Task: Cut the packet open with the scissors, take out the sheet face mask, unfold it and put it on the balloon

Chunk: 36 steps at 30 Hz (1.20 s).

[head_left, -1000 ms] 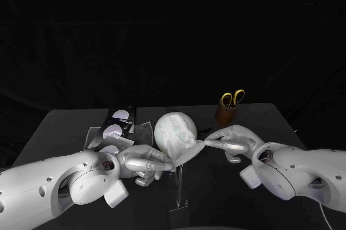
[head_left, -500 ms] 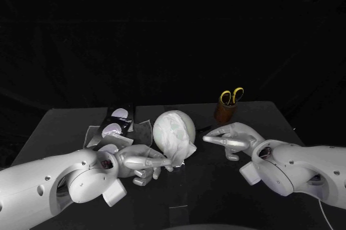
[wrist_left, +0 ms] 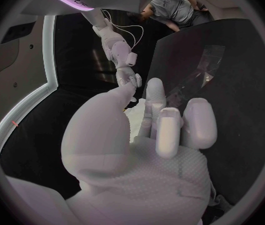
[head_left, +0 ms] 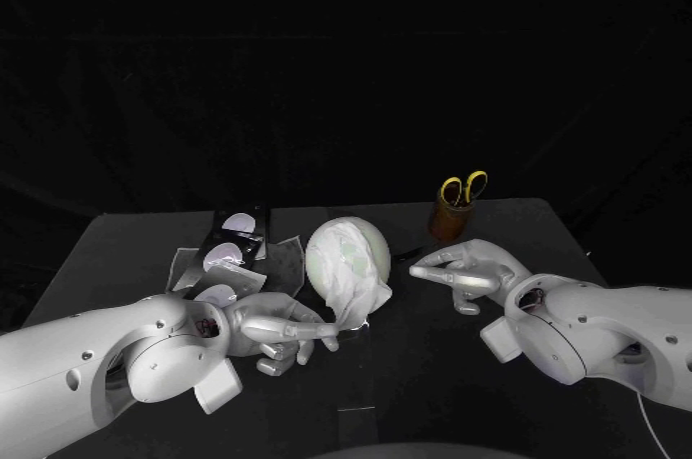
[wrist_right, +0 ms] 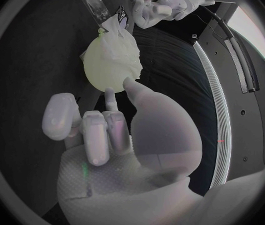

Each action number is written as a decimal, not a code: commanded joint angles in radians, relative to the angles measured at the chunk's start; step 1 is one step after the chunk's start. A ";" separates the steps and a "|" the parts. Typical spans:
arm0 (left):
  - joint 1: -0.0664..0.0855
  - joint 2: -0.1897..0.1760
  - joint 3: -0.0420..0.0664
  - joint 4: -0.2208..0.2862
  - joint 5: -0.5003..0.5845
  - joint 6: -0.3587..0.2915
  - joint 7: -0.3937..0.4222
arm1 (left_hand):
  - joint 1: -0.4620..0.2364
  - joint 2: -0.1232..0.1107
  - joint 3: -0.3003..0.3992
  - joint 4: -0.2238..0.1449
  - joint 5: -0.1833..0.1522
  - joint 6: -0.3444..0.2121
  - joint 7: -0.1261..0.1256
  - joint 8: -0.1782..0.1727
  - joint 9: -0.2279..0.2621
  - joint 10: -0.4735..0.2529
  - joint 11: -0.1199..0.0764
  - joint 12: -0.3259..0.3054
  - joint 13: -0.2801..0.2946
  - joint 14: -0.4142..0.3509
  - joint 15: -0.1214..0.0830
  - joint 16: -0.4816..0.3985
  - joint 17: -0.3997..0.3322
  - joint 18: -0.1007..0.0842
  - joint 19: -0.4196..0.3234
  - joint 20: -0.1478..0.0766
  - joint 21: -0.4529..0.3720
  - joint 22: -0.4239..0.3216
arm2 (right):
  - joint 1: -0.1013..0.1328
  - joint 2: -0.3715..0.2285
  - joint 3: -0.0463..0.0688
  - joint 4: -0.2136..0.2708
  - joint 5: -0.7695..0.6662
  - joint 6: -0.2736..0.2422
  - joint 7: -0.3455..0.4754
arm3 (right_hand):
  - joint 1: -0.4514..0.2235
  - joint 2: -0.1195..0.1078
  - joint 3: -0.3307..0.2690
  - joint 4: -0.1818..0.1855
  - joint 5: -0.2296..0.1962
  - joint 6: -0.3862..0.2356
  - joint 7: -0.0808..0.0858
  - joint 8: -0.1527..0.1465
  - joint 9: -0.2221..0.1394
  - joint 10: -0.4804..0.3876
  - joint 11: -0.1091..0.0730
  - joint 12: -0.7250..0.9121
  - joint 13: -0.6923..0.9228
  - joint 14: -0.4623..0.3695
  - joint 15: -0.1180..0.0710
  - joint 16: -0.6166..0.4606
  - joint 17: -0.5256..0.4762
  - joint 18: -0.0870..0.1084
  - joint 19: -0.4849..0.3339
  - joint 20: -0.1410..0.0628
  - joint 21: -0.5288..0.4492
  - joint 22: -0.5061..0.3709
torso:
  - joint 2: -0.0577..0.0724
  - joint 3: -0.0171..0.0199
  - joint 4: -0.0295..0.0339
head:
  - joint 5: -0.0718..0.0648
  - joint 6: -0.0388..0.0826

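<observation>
A pale balloon (head_left: 364, 241) stands upright at mid-table with the white sheet mask (head_left: 351, 284) draped over its front and hanging below it. My left hand (head_left: 281, 329) pinches the mask's lower edge between thumb and finger, just under the balloon. My right hand (head_left: 464, 271) hovers to the balloon's right, a small gap away, thumb and forefinger close together with nothing between them. The right wrist view shows the balloon (wrist_right: 104, 67) and the crumpled mask (wrist_right: 125, 47) beyond my fingers. The yellow-handled scissors (head_left: 464, 190) stand in a brown holder (head_left: 451, 222).
Cut packet pieces (head_left: 228, 259) lie at the balloon's left, near my left arm. A clear stand (head_left: 355, 374) carries the balloon above the table's front. The scissor holder stands behind my right hand near the table's far edge.
My right hand let go of the mask's edge and drew back a little to the right. The mask now hangs closer against the balloon, still pinched by my left hand.
</observation>
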 commanded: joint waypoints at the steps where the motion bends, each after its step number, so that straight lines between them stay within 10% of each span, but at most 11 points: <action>1: 0.000 -0.010 0.001 0.002 0.004 0.045 0.029 | 0.024 0.003 -0.009 -0.001 -0.003 0.004 0.000 -0.005 -0.002 -0.006 -0.001 -0.004 -0.001 0.060 0.003 -0.007 0.100 -0.005 -0.013 -0.002 -0.009 -0.010 | 0.000 0.002 0.000 -0.008 -0.055 -0.001 0.047 | 0.031 0.017 0.011 -0.015 0.000 0.011 -0.002 -0.007 0.001 0.098 0.003 0.003 0.247 0.105 0.003 0.004 0.263 0.010 0.006 0.005 0.007 0.139 | -0.001 0.0004 0.0006 | 0.000 0.000; 16: 0.023 -0.088 0.018 -0.034 0.092 -0.035 0.238 | 0.240 0.054 0.048 -0.088 -0.003 -0.027 0.037 -0.026 -0.013 -0.150 0.034 -0.131 -0.074 -0.193 0.037 -0.358 -0.409 0.101 -0.388 0.030 -0.396 -0.628 | 0.096 0.094 0.002 -0.104 -0.335 0.062 0.088 | 0.132 0.071 0.083 -0.085 0.003 0.058 -0.013 -0.014 -0.003 0.108 -0.006 0.031 0.263 0.105 -0.005 0.004 0.263 -0.002 0.040 -0.001 0.070 0.159 | 0.001 0.0001 0.0011 | 0.017 0.003; 36: 0.032 -0.031 0.021 -0.096 0.033 -0.546 0.421 | 0.193 0.011 0.018 -0.076 -0.003 -0.080 0.065 -0.040 -0.026 -0.226 0.068 -0.214 -0.135 -0.226 0.065 -0.444 -0.489 0.099 -0.373 0.052 -0.470 -0.674 | 0.173 0.269 0.005 -0.233 -0.595 0.060 -0.069 | 0.064 0.030 0.061 -0.058 0.000 0.039 0.001 -0.056 -0.025 0.108 0.006 0.031 0.263 0.105 0.004 0.004 0.263 -0.004 0.046 0.003 0.078 0.164 | 0.007 -0.0031 0.0050 | 0.033 0.023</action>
